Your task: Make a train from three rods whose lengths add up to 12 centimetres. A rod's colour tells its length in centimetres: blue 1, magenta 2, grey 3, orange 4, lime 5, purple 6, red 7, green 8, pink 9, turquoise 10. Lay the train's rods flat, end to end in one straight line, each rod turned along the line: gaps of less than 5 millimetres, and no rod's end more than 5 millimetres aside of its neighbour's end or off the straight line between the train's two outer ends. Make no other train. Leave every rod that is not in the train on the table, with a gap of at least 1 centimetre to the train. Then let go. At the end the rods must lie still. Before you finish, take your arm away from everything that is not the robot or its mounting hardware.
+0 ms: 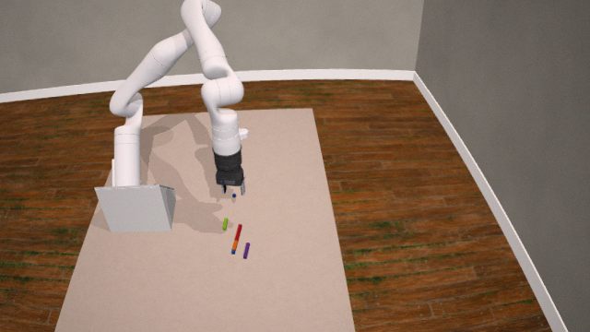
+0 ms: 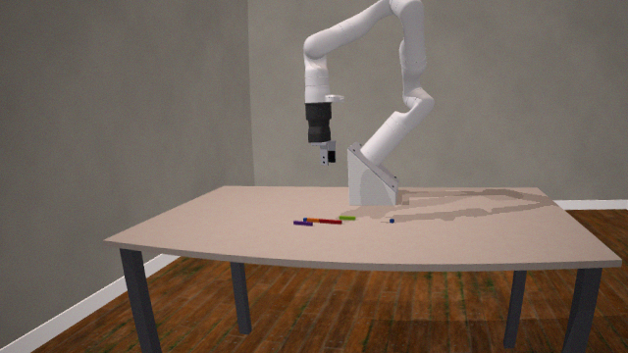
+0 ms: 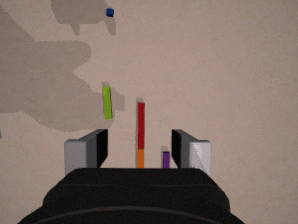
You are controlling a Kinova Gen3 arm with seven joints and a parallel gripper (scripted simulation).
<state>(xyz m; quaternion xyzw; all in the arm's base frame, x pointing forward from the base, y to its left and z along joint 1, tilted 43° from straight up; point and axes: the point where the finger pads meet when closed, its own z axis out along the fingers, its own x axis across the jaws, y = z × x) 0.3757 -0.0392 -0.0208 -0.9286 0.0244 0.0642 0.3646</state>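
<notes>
A red rod (image 1: 238,231) (image 2: 330,222) (image 3: 141,124), an orange rod (image 1: 234,246) (image 2: 312,220) (image 3: 140,159) and a small blue rod (image 1: 232,252) (image 2: 304,219) lie end to end in one line on the table. A purple rod (image 1: 246,250) (image 2: 302,223) (image 3: 165,159) lies beside that line. A lime rod (image 1: 225,224) (image 2: 346,218) (image 3: 107,102) lies apart from it. A second blue rod (image 1: 234,195) (image 2: 392,221) (image 3: 109,12) lies further off. My gripper (image 1: 232,188) (image 2: 328,158) (image 3: 139,142) is open and empty, high above the table.
The arm's white base block (image 1: 135,207) (image 2: 370,181) stands on the tan table (image 1: 286,286) (image 2: 245,230) behind the rods. The table's edges drop to a wooden floor.
</notes>
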